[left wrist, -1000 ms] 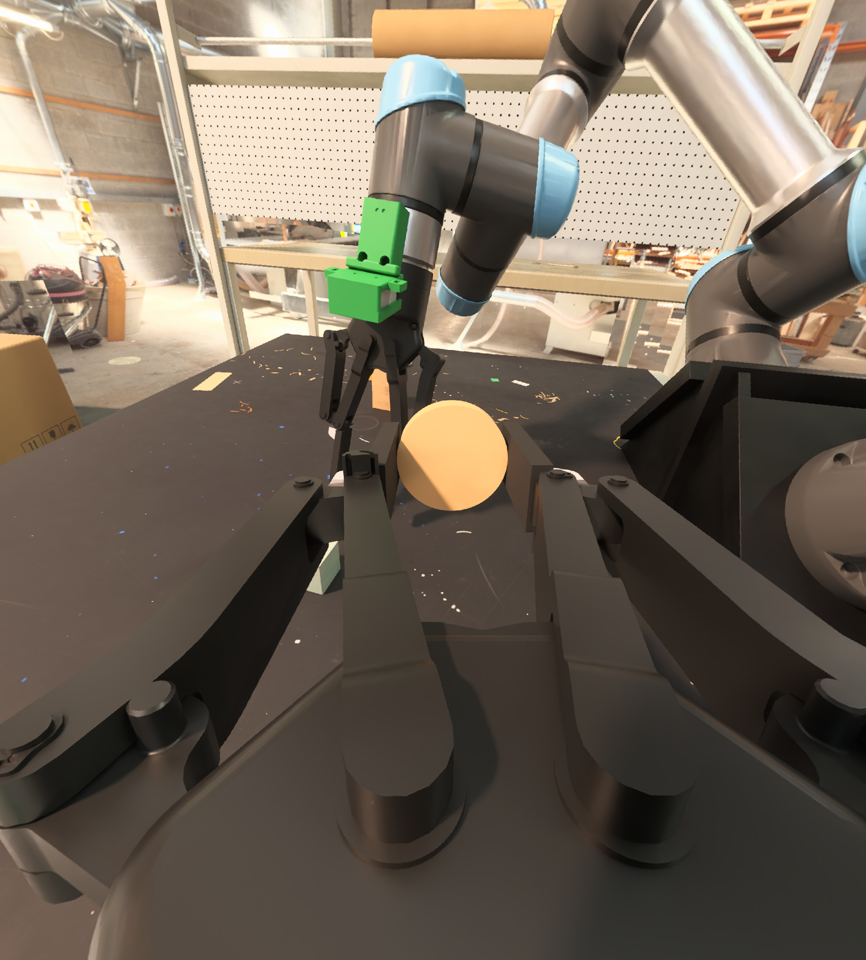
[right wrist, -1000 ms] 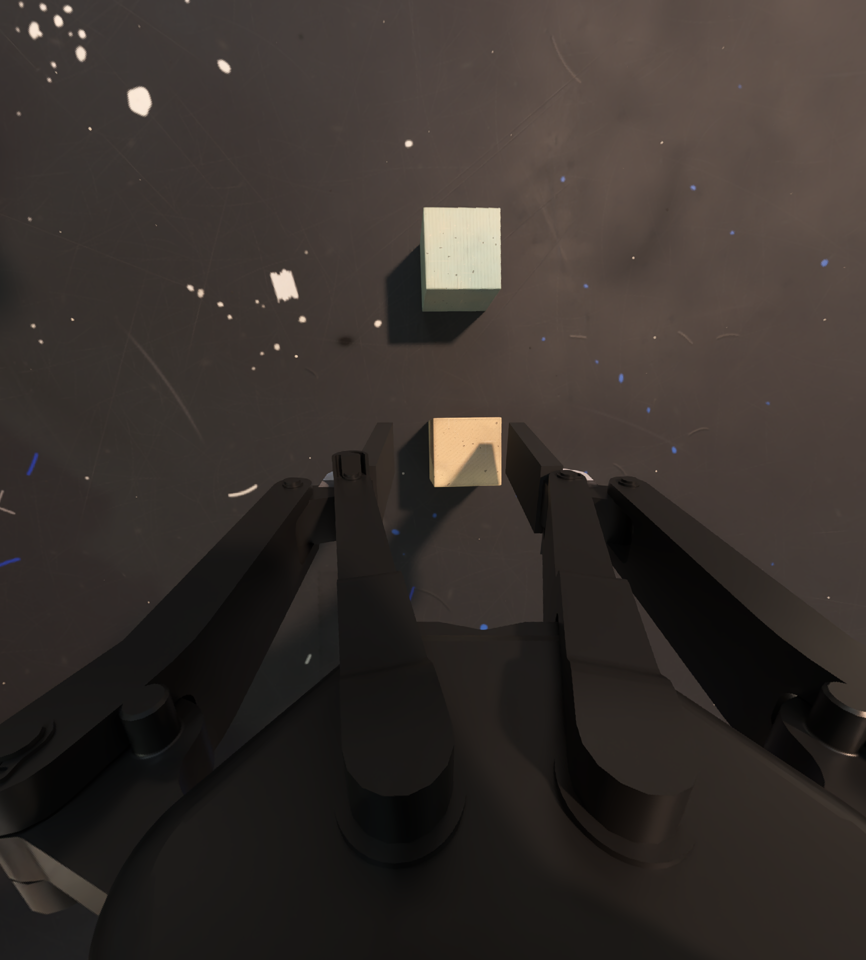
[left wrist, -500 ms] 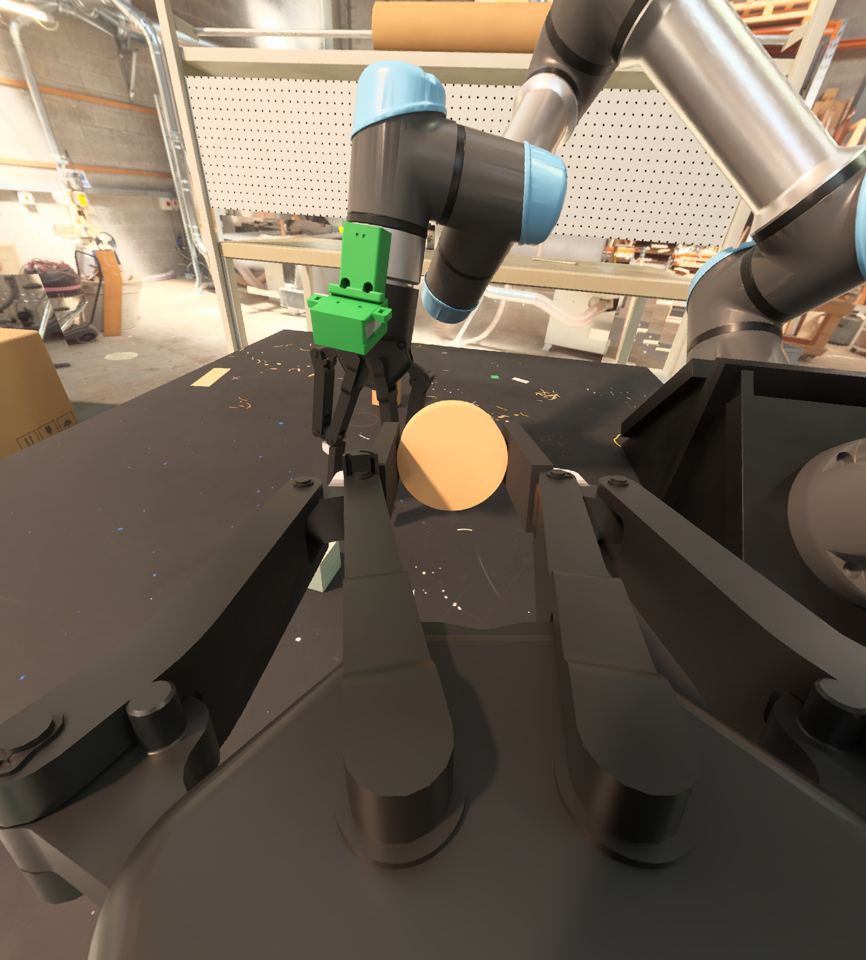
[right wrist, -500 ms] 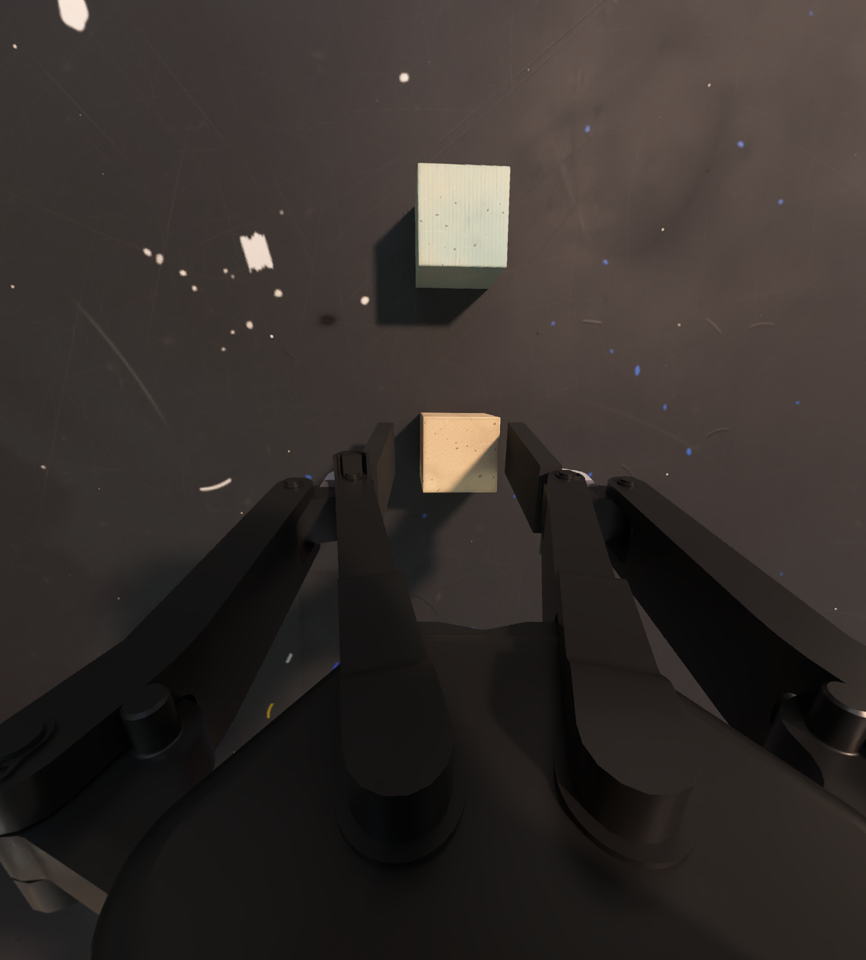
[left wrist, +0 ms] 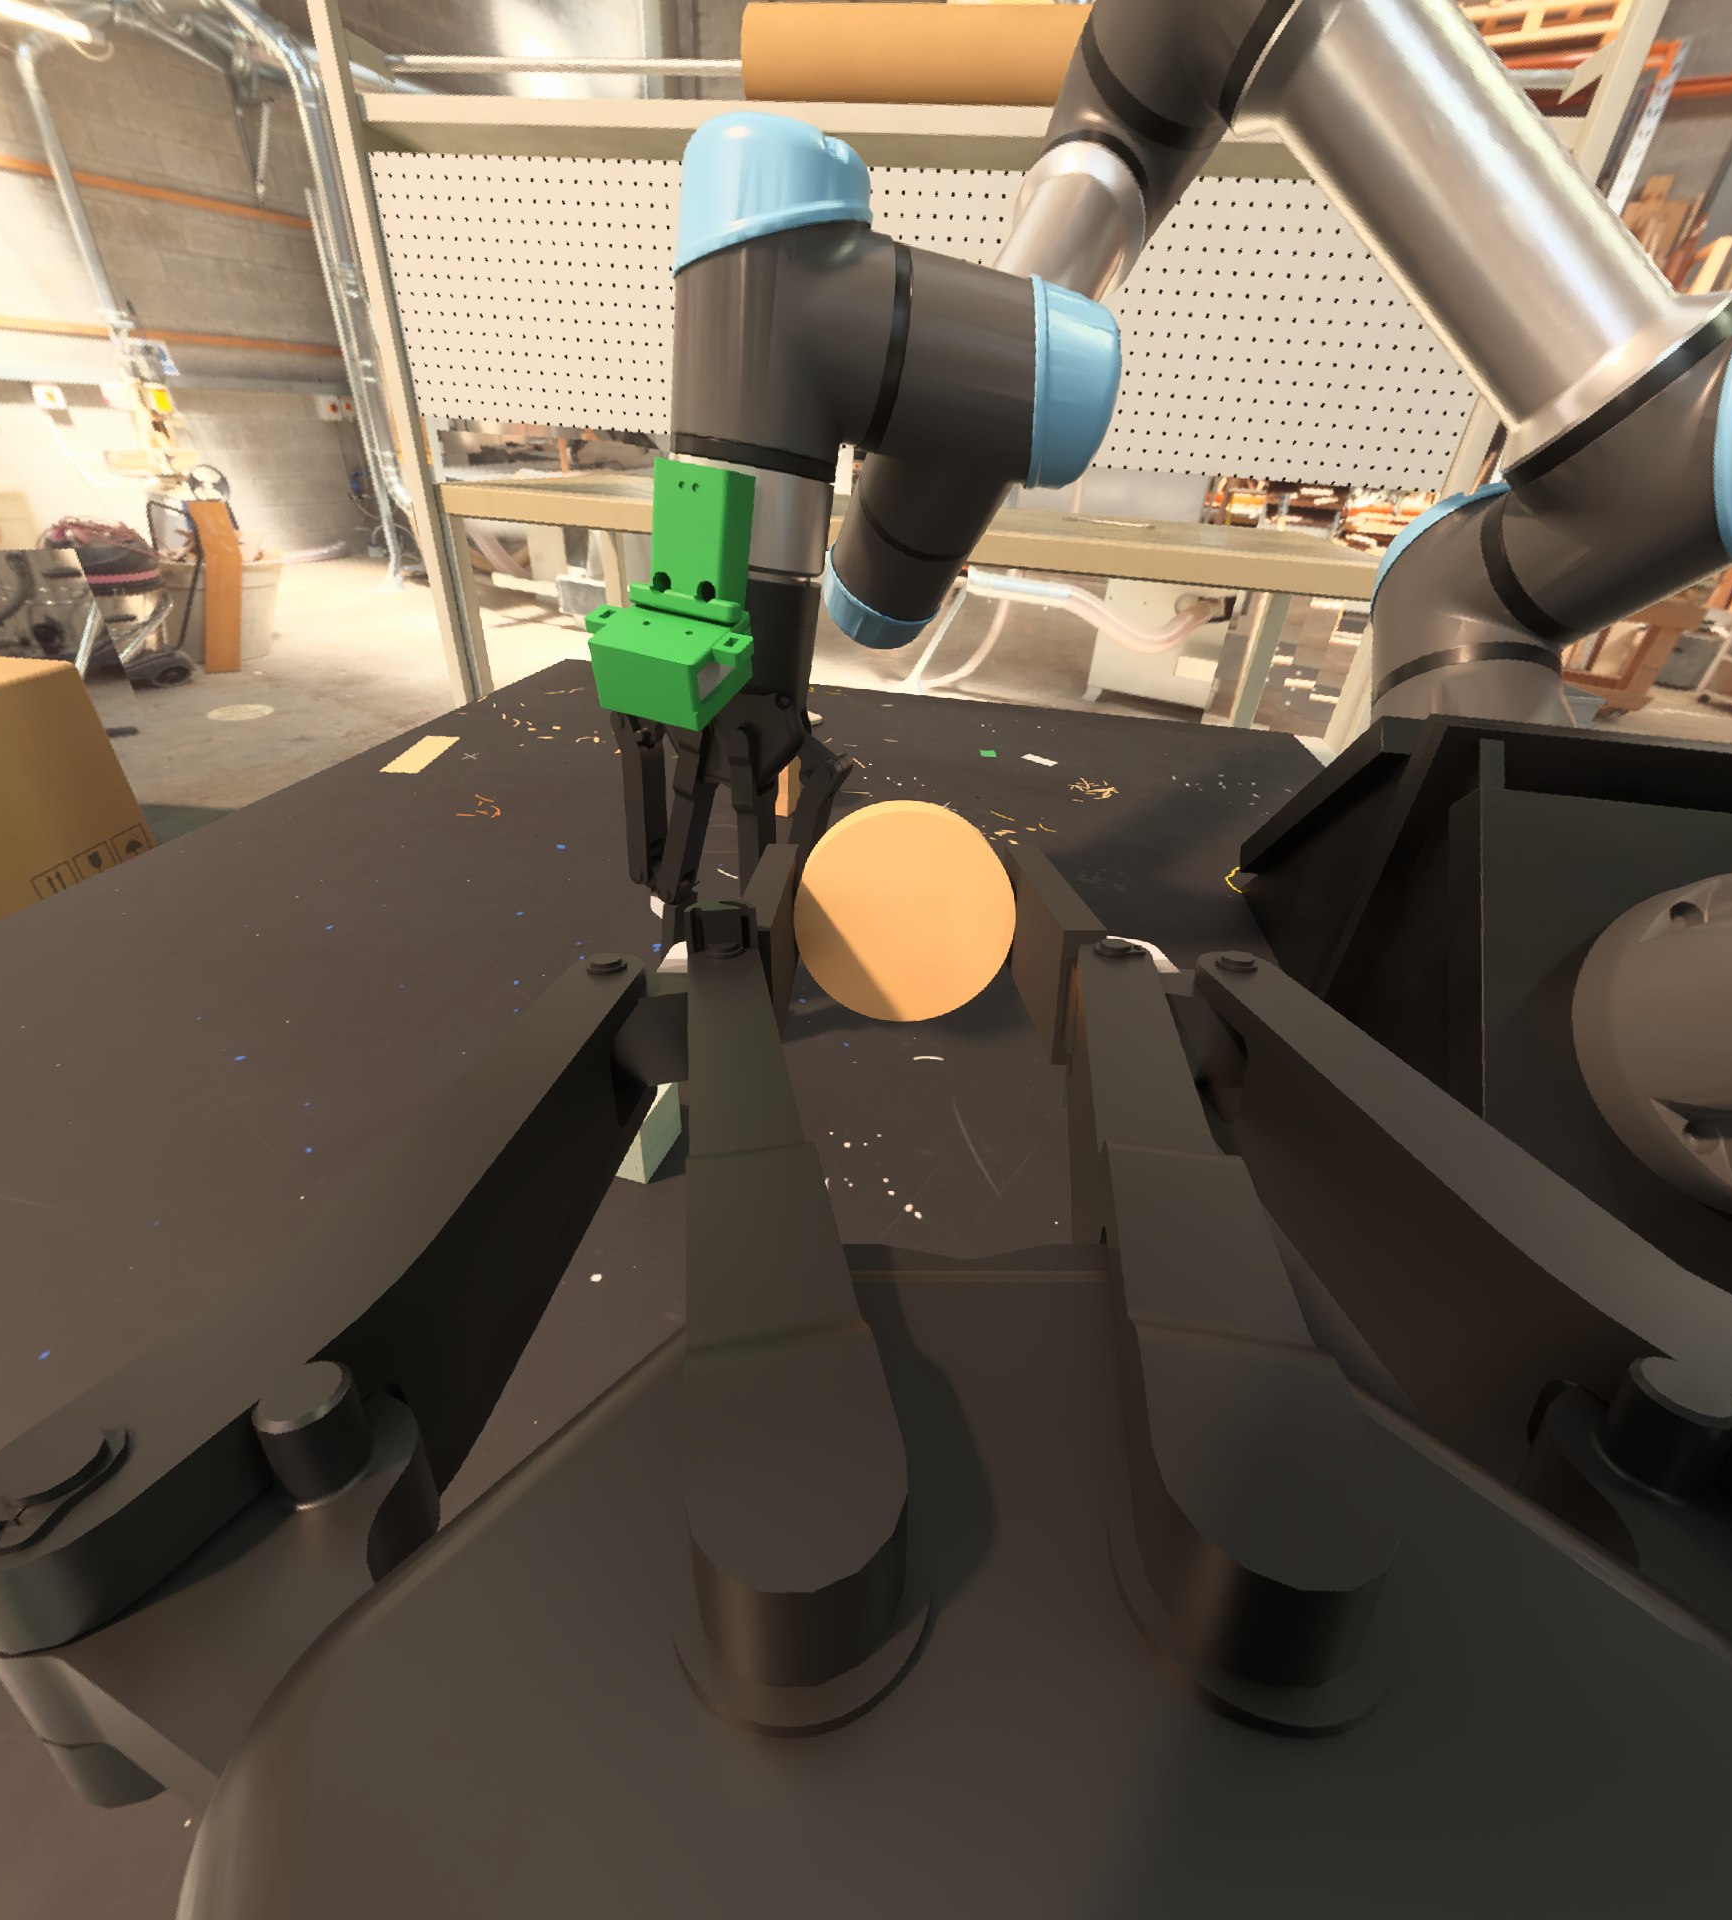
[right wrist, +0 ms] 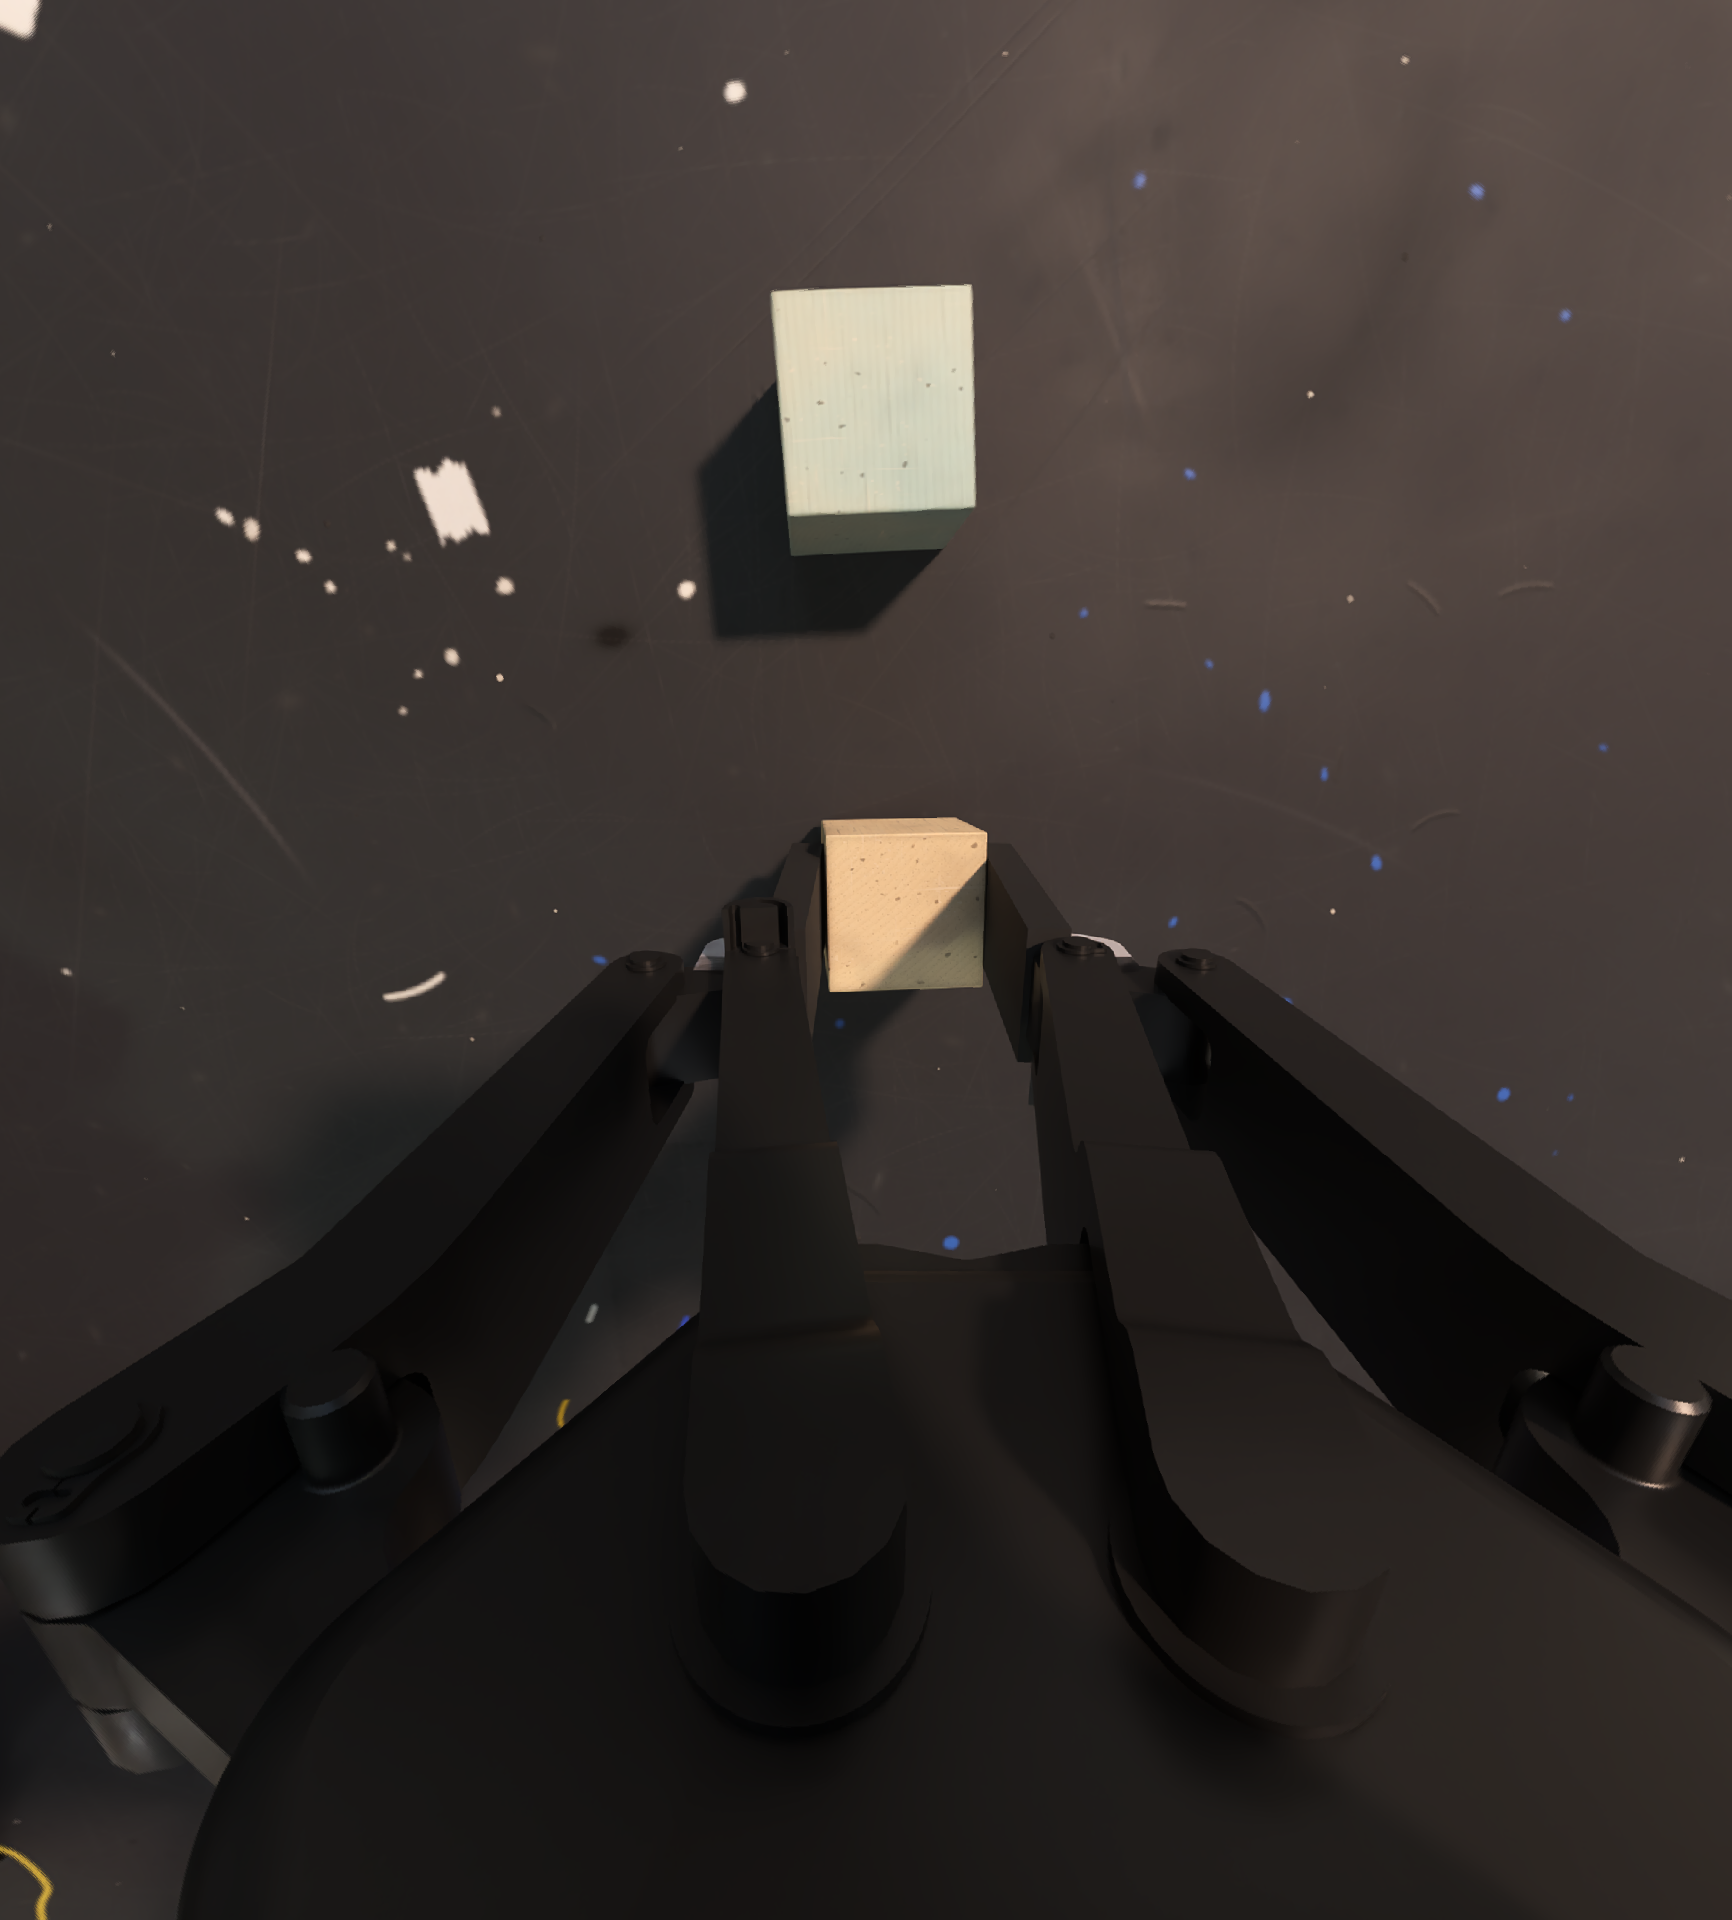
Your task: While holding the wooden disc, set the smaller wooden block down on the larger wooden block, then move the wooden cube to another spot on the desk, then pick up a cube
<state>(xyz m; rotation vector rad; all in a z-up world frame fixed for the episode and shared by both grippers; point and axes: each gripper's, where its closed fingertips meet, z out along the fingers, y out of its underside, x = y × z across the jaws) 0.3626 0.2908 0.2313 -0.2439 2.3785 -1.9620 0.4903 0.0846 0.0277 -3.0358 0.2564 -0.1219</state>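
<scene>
My left gripper (left wrist: 903,914) is shut on the round wooden disc (left wrist: 903,935) and holds it above the dark desk (left wrist: 270,1039). My right gripper (right wrist: 903,883) points down at the desk (right wrist: 1361,623), and its pads touch both sides of the smaller tan wooden cube (right wrist: 903,914). The larger pale green wooden block (right wrist: 872,405) sits on the desk just beyond it, apart from the cube. In the left wrist view the right gripper (left wrist: 706,831) hangs under its green camera mount (left wrist: 675,644), left of the disc. A corner of the pale block (left wrist: 654,1138) shows beside my left finger.
A cardboard box (left wrist: 0,790) stands off the desk's left edge. A black housing (left wrist: 1568,935) with an arm base rises at the right. A shelf with a pegboard (left wrist: 529,312) stands behind the desk. White and blue specks dot the desk top.
My right gripper's fingers have closed onto the small tan cube, which earlier sat loose between them. The right arm has shifted left in the left wrist view. The left gripper has held still with the disc.
</scene>
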